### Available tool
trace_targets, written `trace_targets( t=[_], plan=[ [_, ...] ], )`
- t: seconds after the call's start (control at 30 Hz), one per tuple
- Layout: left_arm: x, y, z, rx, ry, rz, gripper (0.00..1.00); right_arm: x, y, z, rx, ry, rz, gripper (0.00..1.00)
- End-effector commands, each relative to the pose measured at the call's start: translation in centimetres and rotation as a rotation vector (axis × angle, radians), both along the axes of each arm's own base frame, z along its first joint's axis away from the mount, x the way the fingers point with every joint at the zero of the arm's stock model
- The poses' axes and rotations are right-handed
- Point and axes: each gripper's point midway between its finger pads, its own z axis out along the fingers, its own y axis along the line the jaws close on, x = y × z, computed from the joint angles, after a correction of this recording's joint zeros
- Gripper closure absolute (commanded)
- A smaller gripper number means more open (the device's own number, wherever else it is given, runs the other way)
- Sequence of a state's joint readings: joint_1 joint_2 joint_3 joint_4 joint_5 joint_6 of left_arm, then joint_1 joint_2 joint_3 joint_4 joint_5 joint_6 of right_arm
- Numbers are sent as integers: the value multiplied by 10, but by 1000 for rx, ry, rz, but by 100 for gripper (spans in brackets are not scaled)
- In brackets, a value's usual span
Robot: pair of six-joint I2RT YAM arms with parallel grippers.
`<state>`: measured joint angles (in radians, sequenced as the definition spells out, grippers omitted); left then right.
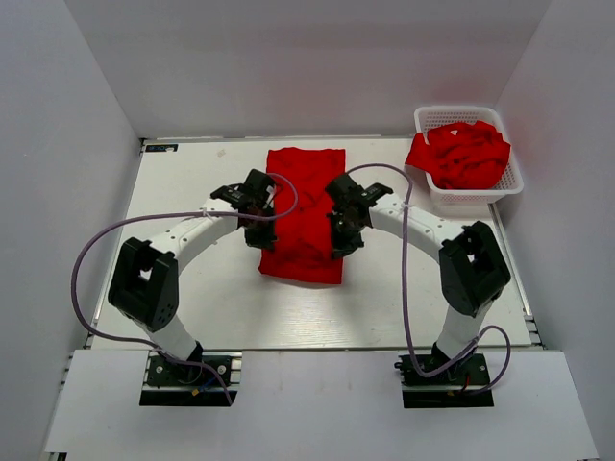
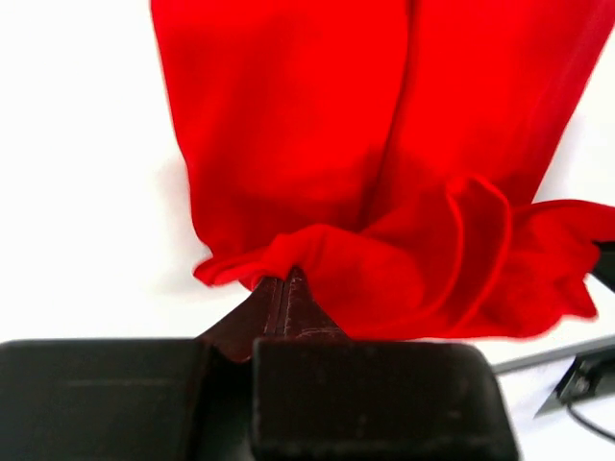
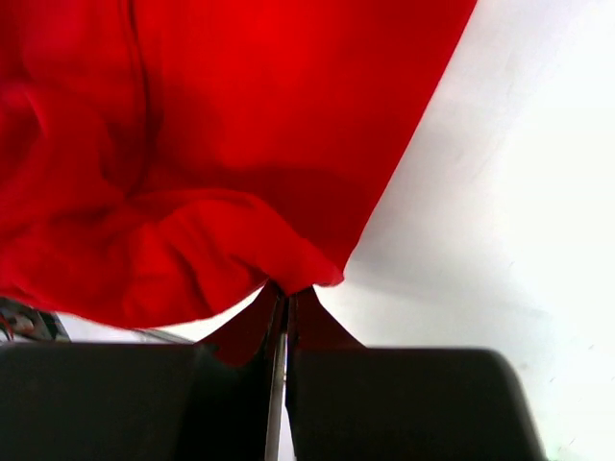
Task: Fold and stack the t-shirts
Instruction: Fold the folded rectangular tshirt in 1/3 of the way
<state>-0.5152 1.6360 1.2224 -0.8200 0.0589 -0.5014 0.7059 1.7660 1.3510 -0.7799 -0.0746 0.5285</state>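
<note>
A red t-shirt (image 1: 306, 206) lies as a long strip in the middle of the table, running from the far edge toward me. My left gripper (image 1: 261, 233) is shut on its near left edge, and my right gripper (image 1: 342, 240) is shut on its near right edge. In the left wrist view the fingertips (image 2: 285, 286) pinch a bunched fold of the red t-shirt (image 2: 317, 144). In the right wrist view the fingertips (image 3: 282, 293) pinch the red t-shirt (image 3: 240, 125) at a lifted corner. More red t-shirts (image 1: 461, 154) lie crumpled in the basket.
A white lattice basket (image 1: 473, 195) stands at the far right of the table. Purple cables loop from both arms over the table. White walls close in the back and both sides.
</note>
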Motion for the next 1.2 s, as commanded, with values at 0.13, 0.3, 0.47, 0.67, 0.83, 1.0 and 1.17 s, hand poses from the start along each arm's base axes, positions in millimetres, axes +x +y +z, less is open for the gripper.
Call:
trace_targets(
  t=[0.13,0.3,0.47,0.67,0.83,1.0,1.17],
  plan=[
    [61,-4,25,-67,-152,-1,100,43,7,10,18,-45,16,100],
    [94,0,28,-98,-230,41,100,78,10,20,35,-103,-18,100],
    [124,-4,31,-108,-291,11,100,103,9,24,47,-113,-53,100],
    [142,-2,19,-98,-284,8,100,124,6,20,61,-117,-70,100],
    [157,1,24,-90,-338,-3,100,145,7,14,63,-138,-73,100],
    [172,8,15,-70,-335,10,100,162,6,9,84,-138,-86,100],
    [182,14,2,-65,-326,27,100,176,9,0,116,-149,-71,100]
  ],
)
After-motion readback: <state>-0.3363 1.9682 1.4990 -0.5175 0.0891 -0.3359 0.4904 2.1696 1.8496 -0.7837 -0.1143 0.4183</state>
